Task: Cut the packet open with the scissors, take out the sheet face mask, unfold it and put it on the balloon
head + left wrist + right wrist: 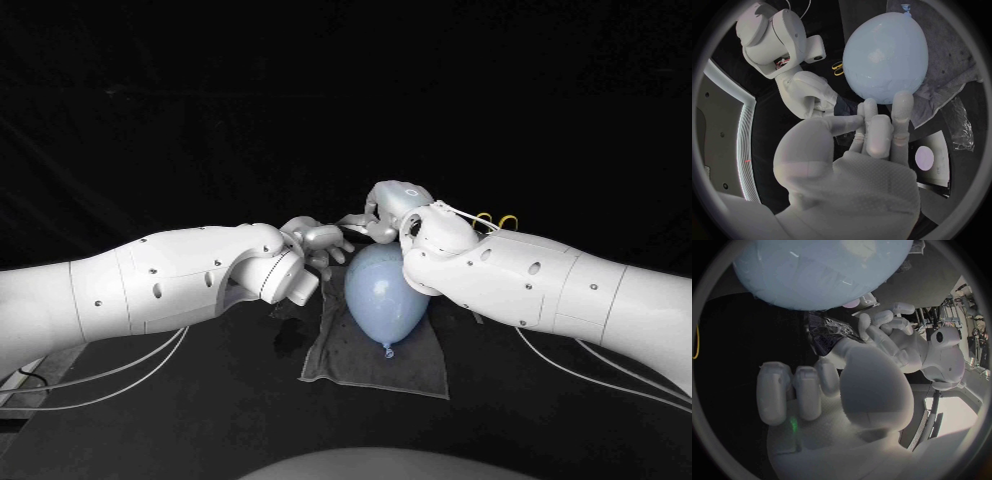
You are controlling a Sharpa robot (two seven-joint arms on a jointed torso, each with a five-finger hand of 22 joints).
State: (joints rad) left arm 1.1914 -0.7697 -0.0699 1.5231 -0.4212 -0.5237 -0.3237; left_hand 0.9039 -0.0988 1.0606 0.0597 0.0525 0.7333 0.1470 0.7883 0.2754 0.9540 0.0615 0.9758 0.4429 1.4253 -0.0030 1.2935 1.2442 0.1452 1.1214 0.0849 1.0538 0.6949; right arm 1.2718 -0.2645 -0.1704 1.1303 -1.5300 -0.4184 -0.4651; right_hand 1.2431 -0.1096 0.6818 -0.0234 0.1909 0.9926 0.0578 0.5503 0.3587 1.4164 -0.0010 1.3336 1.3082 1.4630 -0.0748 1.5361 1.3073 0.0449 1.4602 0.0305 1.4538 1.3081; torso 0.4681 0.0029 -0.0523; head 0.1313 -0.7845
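A pale blue balloon [384, 292] lies on a grey cloth [372, 362] in the middle of the table, knot towards me. Faint crease lines cross the balloon [886, 50] [817, 270], as of a thin clear sheet lying on it. My left hand [317, 241] [879, 127] is at the balloon's far end with fingers stretched out, one fingertip [902, 100] touching it, and holds nothing. My right hand [378, 213] [811, 390] is just behind the same end, fingers curled in on a piece of thin clear plastic. The scissors' yellow handles [498, 219] lie behind my right arm. The white packet [932, 160] lies flat beyond the cloth.
Crumpled clear plastic [963, 131] [826, 331] lies beside the cloth near the packet. Both forearms crowd the balloon's two sides. The black table runs bare in front of the cloth.
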